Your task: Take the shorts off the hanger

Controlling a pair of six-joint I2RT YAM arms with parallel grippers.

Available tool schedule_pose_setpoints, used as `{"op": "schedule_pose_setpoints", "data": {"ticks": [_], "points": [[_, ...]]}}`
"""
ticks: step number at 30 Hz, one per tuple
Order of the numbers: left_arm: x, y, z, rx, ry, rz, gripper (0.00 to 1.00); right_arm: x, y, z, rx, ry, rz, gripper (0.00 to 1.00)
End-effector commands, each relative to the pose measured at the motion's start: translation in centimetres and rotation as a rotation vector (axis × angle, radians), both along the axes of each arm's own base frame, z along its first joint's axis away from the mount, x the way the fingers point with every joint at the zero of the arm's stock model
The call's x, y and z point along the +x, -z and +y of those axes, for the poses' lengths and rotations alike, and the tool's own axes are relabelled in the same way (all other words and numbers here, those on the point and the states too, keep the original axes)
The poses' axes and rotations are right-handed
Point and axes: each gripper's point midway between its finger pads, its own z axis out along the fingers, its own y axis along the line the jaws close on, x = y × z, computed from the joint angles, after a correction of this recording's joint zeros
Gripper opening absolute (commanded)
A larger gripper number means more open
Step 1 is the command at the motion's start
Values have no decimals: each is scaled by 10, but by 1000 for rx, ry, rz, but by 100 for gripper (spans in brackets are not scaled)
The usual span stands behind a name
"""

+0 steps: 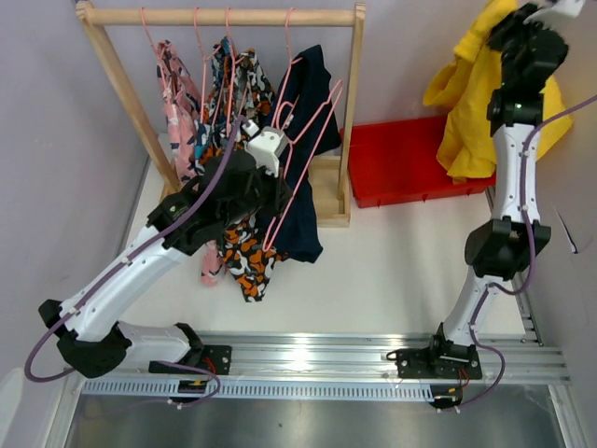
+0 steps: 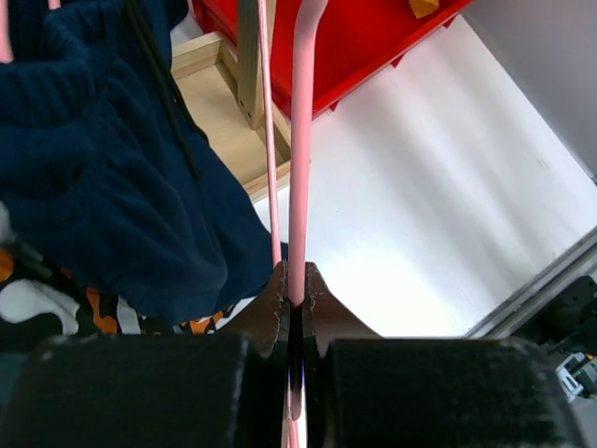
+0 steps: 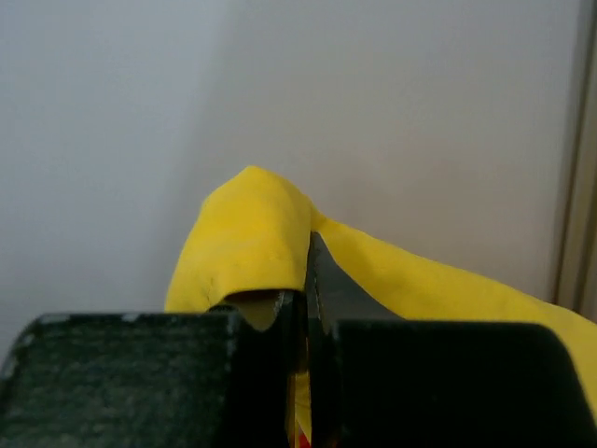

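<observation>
Rack (image 1: 224,16): patterned shorts (image 1: 182,112) hang on it, left of the left fingers. Yellow shorts (image 3: 252,233): off the rack, pinched in the fully closed right gripper (image 3: 306,280), cloth folded over its tips. Navy shorts (image 2: 103,168): hanging just right of the left gripper (image 2: 297,297), which is clamped tight on the pink hanger (image 2: 300,140)

A plain lilac-grey wall (image 1: 420,47) runs across 12 o'clock behind a white table (image 1: 401,261). A wooden rack (image 1: 224,16) stands at 11 o'clock, a red bin (image 1: 401,163) at 1 o'clock, an aluminium rail (image 1: 317,353) at 6 o'clock.
</observation>
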Motion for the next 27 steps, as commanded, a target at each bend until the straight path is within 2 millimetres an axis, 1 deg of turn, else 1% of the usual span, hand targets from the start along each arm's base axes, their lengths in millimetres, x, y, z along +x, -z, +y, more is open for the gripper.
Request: {"op": "schedule_pose_setpoints", "data": {"ticks": [1, 2, 3, 4, 5, 6, 7, 8, 9, 10, 11, 12, 13, 14, 15, 16, 17, 18, 19, 20, 21, 22, 23, 24, 25, 26, 27], "points": [[13, -30, -1, -61, -52, -63, 0, 1, 7, 23, 48, -133, -24, 0], [18, -36, 3, -57, -81, -71, 0, 19, 59, 28, 89, -156, 47, 0], [25, -32, 3, -45, -101, -59, 0, 20, 78, 30, 113, -156, 69, 0], [32, -31, 8, -39, -124, -54, 0, 14, 88, 34, 122, -162, 83, 0], [35, -42, 11, -53, -138, -62, 0, 23, 141, 36, 163, -157, 197, 0], [38, -42, 13, -43, -145, -61, 0, 22, 160, 42, 186, -165, 243, 5], [45, -46, 13, -37, -156, -67, 0, 21, 180, 46, 196, -183, 292, 16], [48, -42, 15, -15, -168, -58, 0, 17, 198, 51, 219, -199, 349, 31], [52, -49, 18, -8, -184, -77, 0, 13, 232, 58, 233, -215, 425, 41], [60, -52, 17, -1, -195, -82, 0, 8, 246, 64, 236, -233, 461, 50], [64, -51, 18, 16, -202, -81, 0, 0, 252, 69, 240, -239, 483, 74], [67, -68, 18, -8, -205, -110, 0, -8, 280, 76, 244, -241, 546, 85], [76, -64, 15, 4, -211, -104, 0, -14, 296, 77, 255, -219, 597, 99], [82, -63, 12, 9, -210, -103, 0, -22, 297, 80, 257, -216, 614, 99], [83, -86, 8, -31, -196, -138, 0, -29, 313, 82, 262, -210, 657, 99], [94, -73, -4, -4, -185, -113, 0, -36, 324, 86, 270, -206, 703, 99], [99, -72, -10, -5, -175, -106, 0, -44, 325, 91, 271, -218, 714, 100], [99, -102, -16, -62, -154, -151, 0, -53, 340, 94, 269, -225, 749, 99], [113, -82, -30, -28, -146, -113, 0, -59, 345, 100, 267, -240, 763, 99], [117, -97, -34, -55, -141, -138, 0, -66, 347, 103, 265, -249, 769, 99], [123, -94, -40, -49, -137, -132, 0, -74, 341, 106, 258, -258, 755, 99], [124, -121, -42, -98, -134, -184, 0, -84, 354, 106, 262, -257, 781, 99], [138, -107, -54, -80, -129, -170, 0, -90, 356, 107, 265, -261, 786, 99], [145, -107, -57, -88, -128, -176, 0, -99, 349, 117, 256, -287, 772, 99], [151, -118, -62, -127, -123, -209, 0, -110, 361, 123, 261, -302, 798, 99], [158, -118, -64, -145, -127, -214, 0, -117, 363, 132, 255, -322, 804, 99], [170, -115, -62, -156, -146, -216, 0, -126, 354, 137, 249, -337, 782, 99]]}}
